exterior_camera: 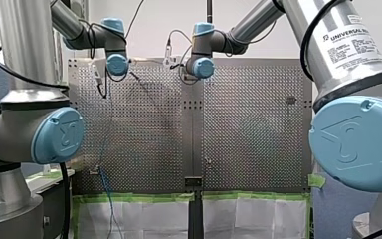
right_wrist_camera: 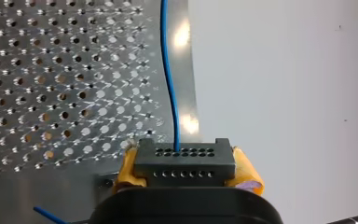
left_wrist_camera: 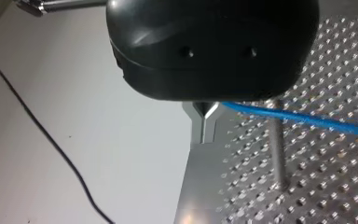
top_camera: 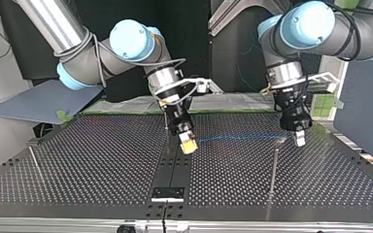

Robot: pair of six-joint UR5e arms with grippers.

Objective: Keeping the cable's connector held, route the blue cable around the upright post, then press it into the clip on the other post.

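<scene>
Right gripper (top_camera: pixel 188 143) pinched connector (right_wrist_camera: pixel 185 162), anchoring that end | cable (top_camera: pixel 238 137) ran from it to beneath left gripper (top_camera: pixel 299 138), crossing post (left_wrist_camera: pixel 277 154) beside that gripper, apparently staged for wrapping | left gripper's grip could not be told.

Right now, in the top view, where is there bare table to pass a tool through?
Free: the table between the thin post at the view's left and my right tool, which holds the connector. Crowded: the blue cable strung from it to my left tool, upright post close by.
</scene>
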